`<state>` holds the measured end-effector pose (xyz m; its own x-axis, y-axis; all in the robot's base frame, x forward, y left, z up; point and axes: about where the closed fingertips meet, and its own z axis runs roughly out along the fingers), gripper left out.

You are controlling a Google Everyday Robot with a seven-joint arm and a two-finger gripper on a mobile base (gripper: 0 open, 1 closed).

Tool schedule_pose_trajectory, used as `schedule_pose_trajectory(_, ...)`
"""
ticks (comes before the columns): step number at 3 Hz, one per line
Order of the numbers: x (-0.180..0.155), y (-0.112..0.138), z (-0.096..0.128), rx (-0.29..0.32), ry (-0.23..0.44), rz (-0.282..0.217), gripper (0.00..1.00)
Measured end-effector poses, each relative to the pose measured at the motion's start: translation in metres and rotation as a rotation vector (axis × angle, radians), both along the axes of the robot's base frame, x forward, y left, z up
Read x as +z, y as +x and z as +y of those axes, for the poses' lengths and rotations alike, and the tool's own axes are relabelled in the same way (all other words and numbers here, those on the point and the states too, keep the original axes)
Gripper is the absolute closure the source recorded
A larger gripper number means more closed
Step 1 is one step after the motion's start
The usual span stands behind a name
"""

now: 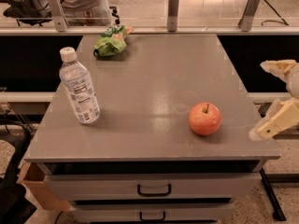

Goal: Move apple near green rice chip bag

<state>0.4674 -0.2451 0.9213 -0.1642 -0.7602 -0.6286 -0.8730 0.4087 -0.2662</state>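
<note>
- Gripper (pixel 278 118): I hang off the right side of the table (pixel 159 78), beside its front right corner and about level with the apple. I am apart from the apple and hold none of the task's things. I am open.
- Apple (pixel 204 118): it sits stem up on the front right part of the table top, near the front edge.
- Green rice chip bag (pixel 110 44): it lies crumpled at the far left corner, well apart from the apple and diagonally across the top from it.
- Risk, approach: the apple is round and free to roll. If I nudge it from the side before I close on it, it could roll to the front edge and off.
- Risk, grasp: a grip placed off centre on the smooth skin would probably let the apple slip during the carry.
- Risk, placement: the bag looks light and lies close to the back edge. Coming in too tight could shove it away, and the apple may roll once it is released.
- Water bottle (pixel 80 88): it stands upright on the left side, left of the straight line from apple to bag. It would be tipped only by a low carry that swings wide to the left.
- Surroundings: a rail with posts (pixel 173 9) runs behind the table, and drawers (pixel 154 189) sit below its front. Neither lies in the path.
</note>
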Motion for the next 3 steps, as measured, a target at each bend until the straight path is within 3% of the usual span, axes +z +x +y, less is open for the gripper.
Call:
schedule_pose_trajectory(1, -0.012, 0.008, 0.009, 0.026, 0.202, -0.044, 0.0)
schedule_pose_trajectory(2, -0.016, 0.011, 0.023, 0.066, 0.322, -0.051, 0.0)
schedule_pose_trajectory(3, -0.022, 0.008, 0.035, 0.1, 0.365, -0.028, 0.0)
